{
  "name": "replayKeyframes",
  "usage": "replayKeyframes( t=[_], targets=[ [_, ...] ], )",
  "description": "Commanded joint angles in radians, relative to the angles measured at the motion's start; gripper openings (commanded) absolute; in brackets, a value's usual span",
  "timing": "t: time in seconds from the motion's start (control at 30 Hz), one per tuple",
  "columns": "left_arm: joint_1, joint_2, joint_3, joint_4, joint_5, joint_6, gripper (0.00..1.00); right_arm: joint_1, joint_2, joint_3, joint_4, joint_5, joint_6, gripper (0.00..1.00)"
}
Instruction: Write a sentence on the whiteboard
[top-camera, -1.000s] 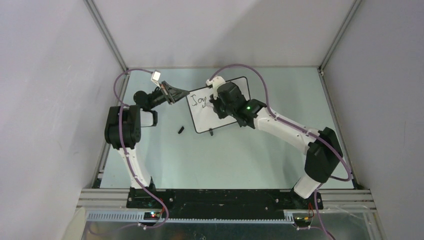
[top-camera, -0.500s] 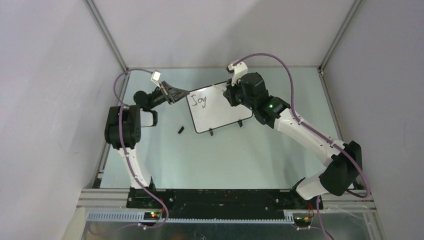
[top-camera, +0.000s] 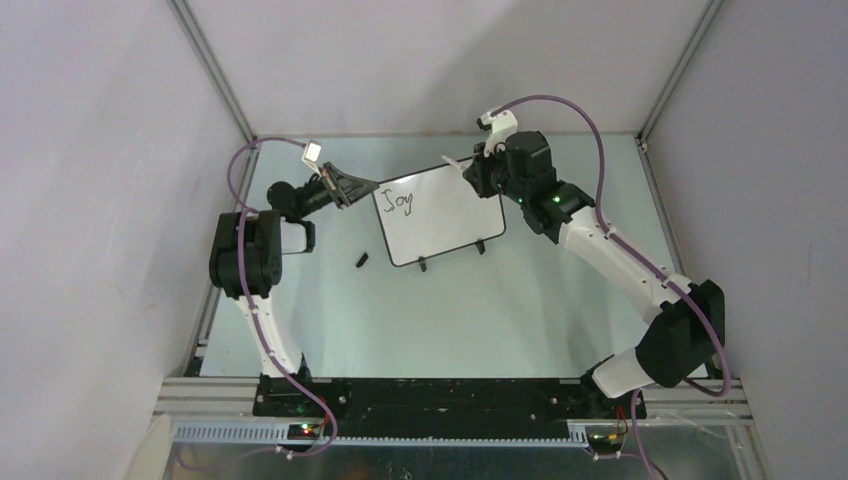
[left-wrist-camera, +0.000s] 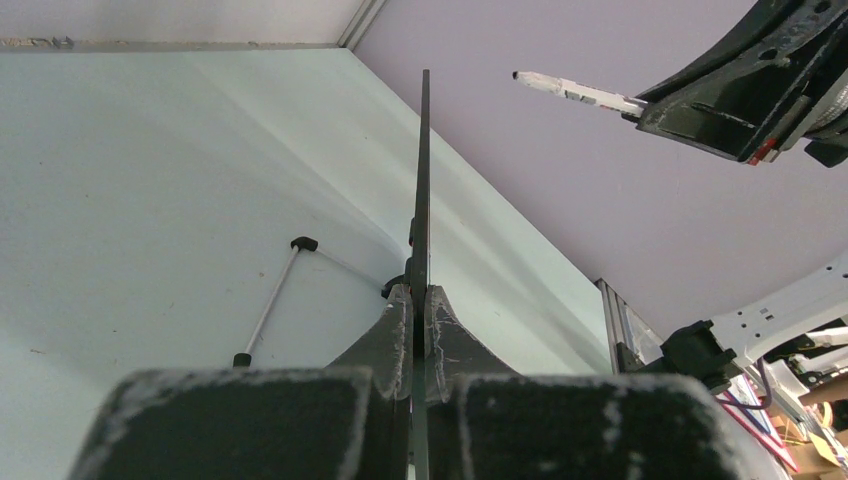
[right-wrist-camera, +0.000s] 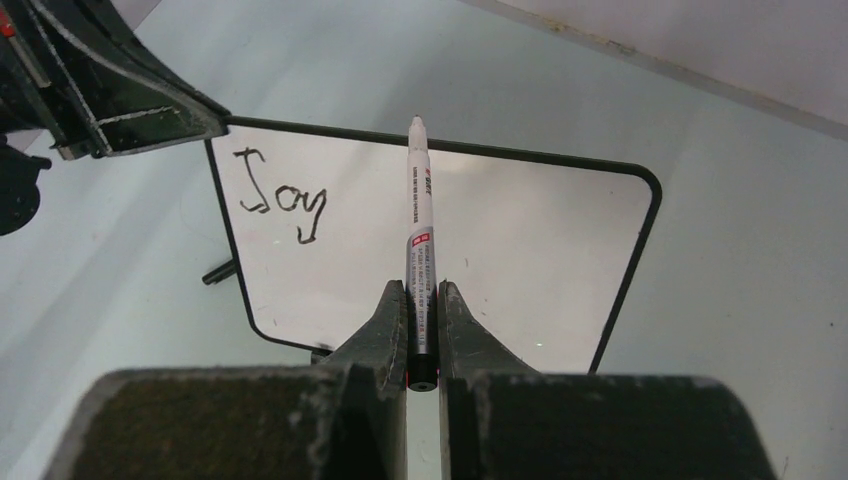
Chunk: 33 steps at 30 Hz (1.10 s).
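Top external: fixed high behind arm bases, looking down on whole table (top-camera: 450, 310), whiteboard (top-camera: 440, 220) upper centre. Left wrist: close behind left hand (left-wrist-camera: 420, 295), sighting along whiteboard edge-on. Right wrist: close behind right hand (right-wrist-camera: 422, 290), sighting down marker (right-wrist-camera: 418, 220) onto whiteboard face. Shared by all three: whiteboard; in each wrist view, opposite hand too.

Whiteboard (top-camera: 440, 215) stands on table (top-camera: 450, 310). Left gripper (top-camera: 370, 186) at whiteboard's left edge. Right gripper (top-camera: 470, 172) with marker (top-camera: 452, 160) over its far edge, right of centre. Word "Joy" (top-camera: 398, 203) in its far-left corner. Small loose piece (top-camera: 362, 260) on table, near-left of whiteboard.
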Motion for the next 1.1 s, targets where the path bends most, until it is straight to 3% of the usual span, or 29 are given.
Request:
replayKeyframes(
  t=[0.0, 1.07],
  targets=[
    [0.001, -0.009, 0.025, 0.075, 0.023, -0.007, 0.0, 0.012, 0.011, 0.021, 0.029, -0.047, -0.056, 0.0],
    [0.0, -0.01, 0.025, 0.075, 0.025, -0.007, 0.0, 0.146, 0.137, 0.114, -0.093, 0.101, -0.181, 0.0]
  ],
)
